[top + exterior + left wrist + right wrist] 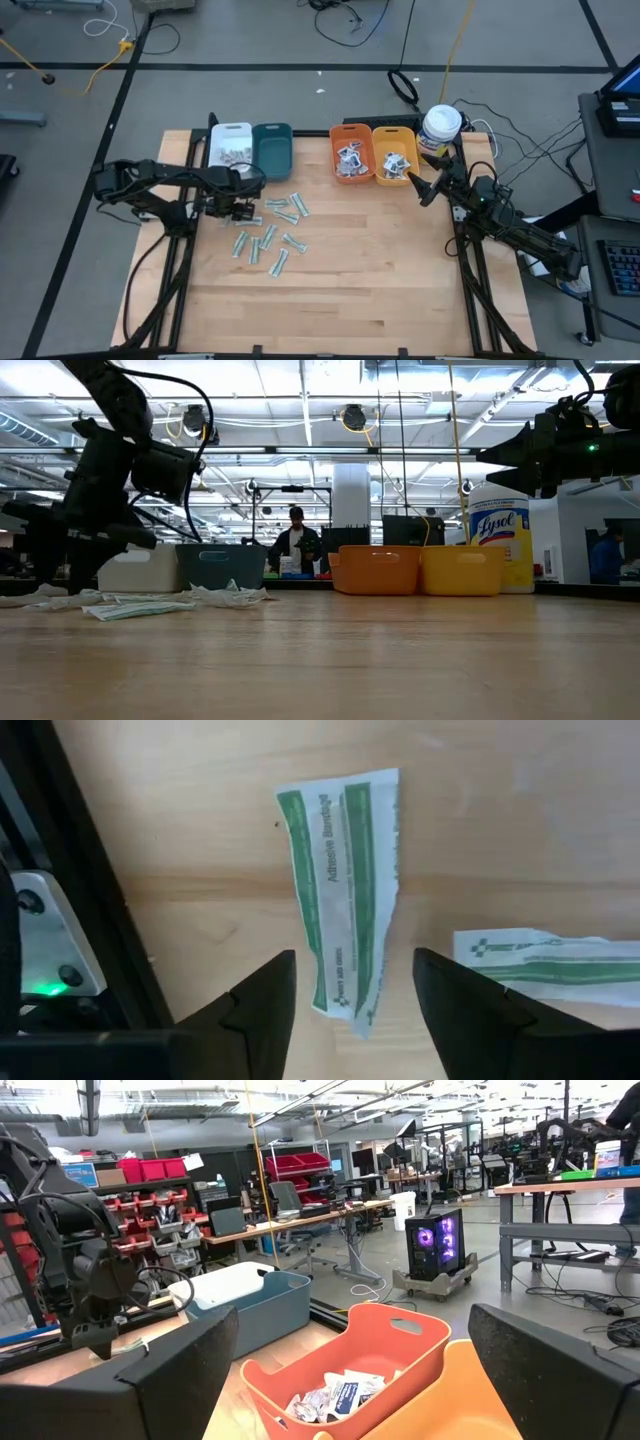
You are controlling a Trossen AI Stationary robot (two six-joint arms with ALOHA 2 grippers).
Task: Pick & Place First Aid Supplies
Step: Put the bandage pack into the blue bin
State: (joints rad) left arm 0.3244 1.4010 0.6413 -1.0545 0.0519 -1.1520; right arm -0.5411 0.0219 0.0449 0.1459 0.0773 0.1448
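Several pale-green and white bandage strips (pixel 270 235) lie flat and scattered on the wooden table. My left gripper (pixel 238 208) points down over the leftmost strips, low over the board. In the left wrist view it (pixel 355 965) is open, with one finger on each side of the near end of one strip (pixel 345 890), and a gap shows on both sides. A second strip (pixel 550 960) lies beside it. My right gripper (pixel 425 190) hangs open above the table by the yellow bin (pixel 393 155), holding nothing.
Along the table's far edge stand a white bin (pixel 230 145) and a teal bin (pixel 272 150). An orange bin (pixel 350 155) with white packets (pixel 335 1395) and the yellow bin follow to their right. A white canister (pixel 440 128) stands far right. Bare board lies toward the near edge.
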